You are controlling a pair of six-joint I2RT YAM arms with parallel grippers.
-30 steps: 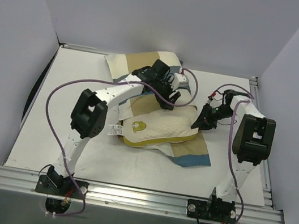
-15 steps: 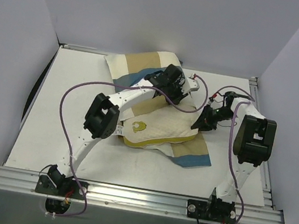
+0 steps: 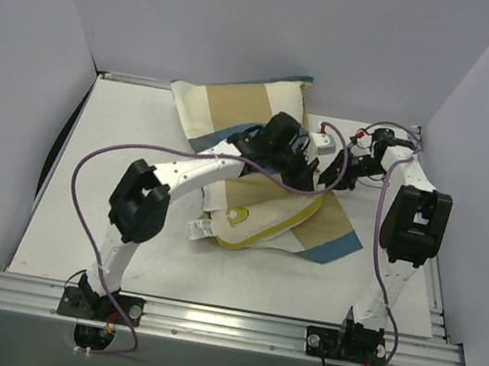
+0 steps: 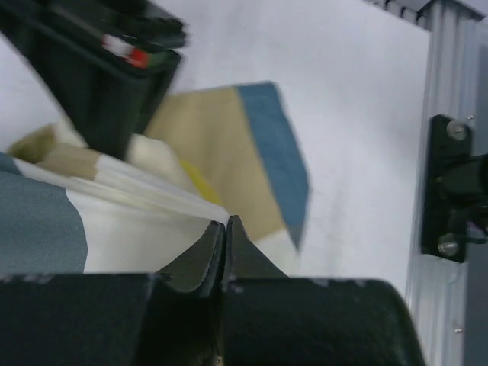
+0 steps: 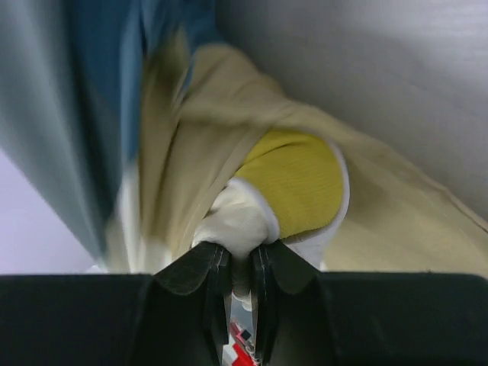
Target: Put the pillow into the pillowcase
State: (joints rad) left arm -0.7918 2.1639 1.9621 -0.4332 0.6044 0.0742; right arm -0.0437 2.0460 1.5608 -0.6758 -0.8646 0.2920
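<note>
The blue, tan and white checked pillowcase point(image 3: 238, 107) stands bunched up at the back of the table, and part of it lies flat under the pillow. The cream pillow point(image 3: 263, 214), with a yellow emblem and yellow piping, sticks out of it toward the front. My left gripper point(image 3: 314, 171) is shut, and a thin edge of the pillowcase point(image 4: 221, 145) runs into its tips point(image 4: 226, 221). Close beside it, my right gripper point(image 3: 341, 169) is shut on a cream corner of the pillow point(image 5: 244, 221), with the pillowcase point(image 5: 381, 221) draped round that corner.
The white table point(image 3: 115, 171) has an aluminium rail point(image 3: 221, 322) along its front edge, and grey walls enclose it on three sides. Purple cables loop off both arms. A metal frame rail with a black bracket point(image 4: 450, 191) lies at the front edge of the table, well away from the left gripper.
My left gripper swung right toward the right gripper and shut on the pillowcase edge. The right gripper moved back and up with the pillow corner. The pillowcase rose at the back.
</note>
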